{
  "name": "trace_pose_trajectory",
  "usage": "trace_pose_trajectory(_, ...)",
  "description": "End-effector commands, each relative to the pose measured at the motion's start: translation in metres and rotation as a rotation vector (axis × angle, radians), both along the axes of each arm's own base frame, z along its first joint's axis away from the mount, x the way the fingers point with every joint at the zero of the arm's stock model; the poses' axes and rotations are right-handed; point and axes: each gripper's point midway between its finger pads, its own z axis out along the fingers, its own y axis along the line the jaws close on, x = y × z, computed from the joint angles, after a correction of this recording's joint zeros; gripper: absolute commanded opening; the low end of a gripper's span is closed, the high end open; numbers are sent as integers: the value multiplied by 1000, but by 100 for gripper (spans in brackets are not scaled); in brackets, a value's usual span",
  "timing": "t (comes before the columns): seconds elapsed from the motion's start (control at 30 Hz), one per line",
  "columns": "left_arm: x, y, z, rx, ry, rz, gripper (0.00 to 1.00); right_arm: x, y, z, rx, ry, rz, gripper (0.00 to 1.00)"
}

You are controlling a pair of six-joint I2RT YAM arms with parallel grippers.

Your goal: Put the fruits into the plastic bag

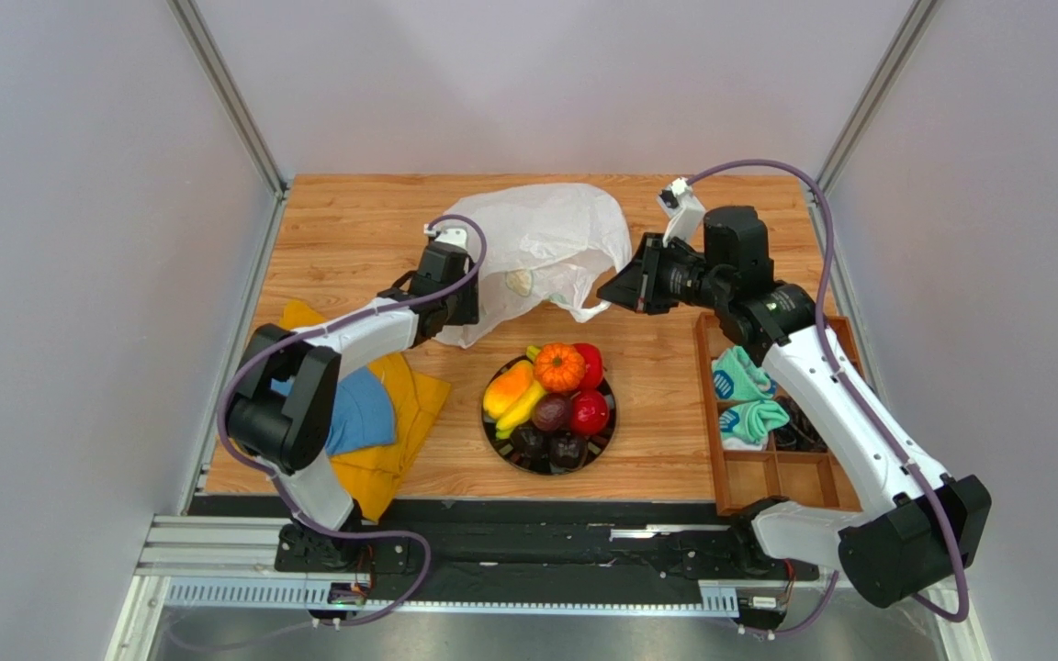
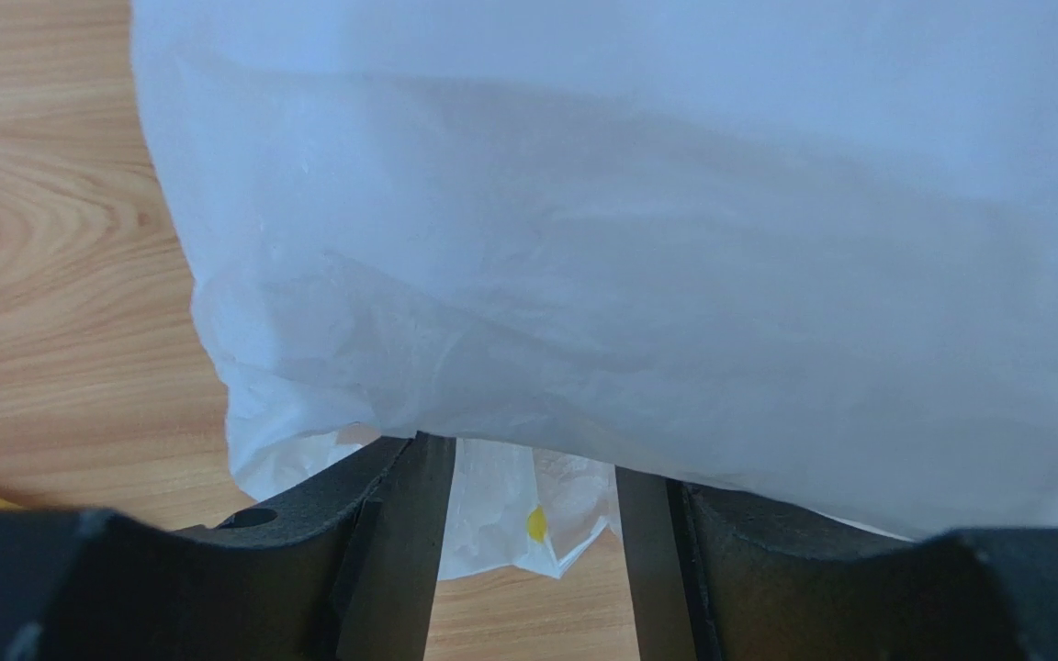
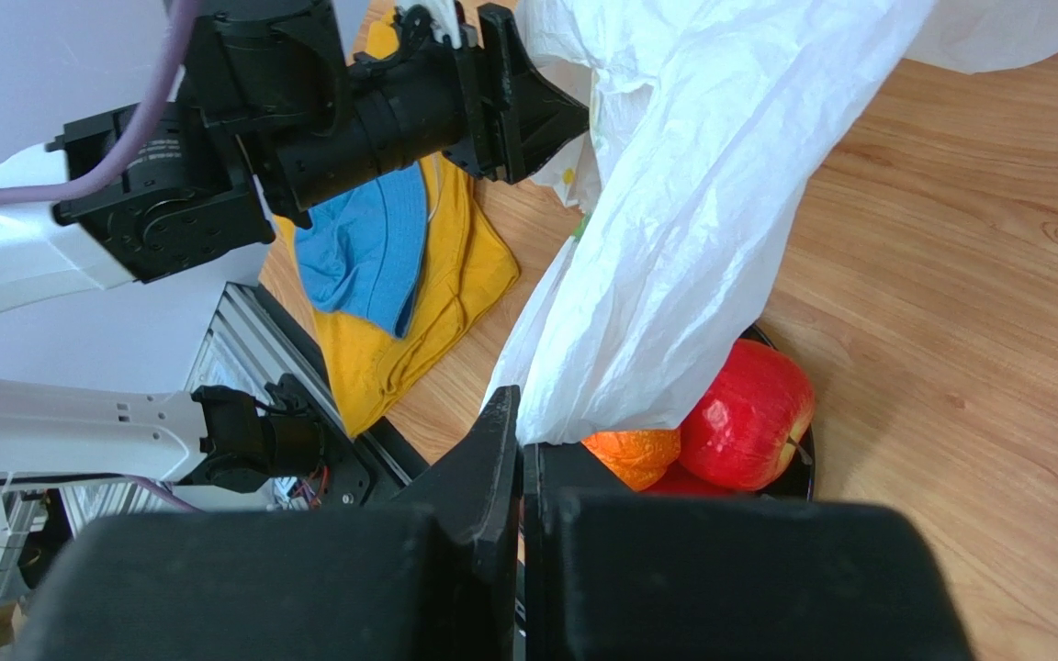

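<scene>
The white plastic bag (image 1: 549, 248) lies at the back middle of the table, held up at its right side only. My left gripper (image 1: 459, 300) is at its left edge; in the left wrist view the bag (image 2: 659, 248) drapes over my open fingers (image 2: 397, 537), with a lower fold between them. My right gripper (image 1: 617, 289) is shut on the bag's right edge (image 3: 659, 276), pulled taut. The fruits sit on a black plate (image 1: 500, 438): ribbed orange one (image 1: 561, 366), banana (image 1: 521, 409), mango (image 1: 507, 389), red ones (image 1: 590, 411), dark ones (image 1: 551, 413). A red fruit (image 3: 749, 413) shows in front of the bag.
Blue cloth (image 1: 355, 413) on a yellow cloth (image 1: 404, 427) lies at the left front. A wooden compartment tray (image 1: 769, 482) with teal items (image 1: 742, 379) stands at the right. Grey walls enclose the table on three sides.
</scene>
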Motion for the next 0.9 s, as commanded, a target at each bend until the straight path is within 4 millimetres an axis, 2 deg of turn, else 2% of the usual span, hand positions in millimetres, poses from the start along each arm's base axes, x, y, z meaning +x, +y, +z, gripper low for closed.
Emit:
trace_pose_trajectory(0.0, 8, -8, 5, -19, -16, 3, 54, -7, 1, 12, 23, -29, 15, 0)
trace_pose_trajectory(0.13, 5, -6, -2, 12, -6, 14, 54, -5, 1, 10, 20, -29, 9, 0)
trace_pose_trajectory(0.23, 7, -3, -8, 43, 1, 22, 60, -5, 1, 10, 21, -28, 12, 0)
trace_pose_trajectory(0.3, 6, 1, -19, 80, 38, 25, 60, -6, 1, 10, 20, -30, 13, 0)
trace_pose_trajectory(0.43, 8, -2, -27, 93, 75, 14, 56, -7, 0, 7, 14, -24, 8, 0)
trace_pose_trajectory(0.53, 7, -1, -30, 102, 82, 20, 45, -8, -1, 5, 10, -23, 6, 0)
trace_pose_trajectory(0.57, 7, -1, -31, 104, 82, 16, 32, -7, -2, 5, 9, -22, 4, 0)
trace_pose_trajectory(0.63, 7, -1, -31, 108, 88, 10, 15, -7, -3, 3, 3, -22, -3, 0)
trace_pose_trajectory(0.67, 6, -1, -29, 108, 86, 10, 0, -6, -3, 3, 0, -26, -5, 0)
trace_pose_trajectory(0.73, 3, 2, -26, 107, 75, 10, 0, -5, -5, 2, -9, -29, -15, 0)
trace_pose_trajectory(0.77, 6, 0, -7, 79, 20, 8, 0, -4, -6, 3, -13, -36, -21, 0)
trace_pose_trajectory(0.8, -1, 2, -5, 73, 12, -1, 0, -2, -7, 3, -22, -42, -27, 0)
trace_pose_trajectory(0.83, -2, 1, 23, 39, -54, -6, 0, 1, -10, 2, -35, -48, -45, 0)
trace_pose_trajectory(0.87, -3, 1, 37, 16, -94, -10, 0, 4, -10, 0, -42, -47, -54, 0)
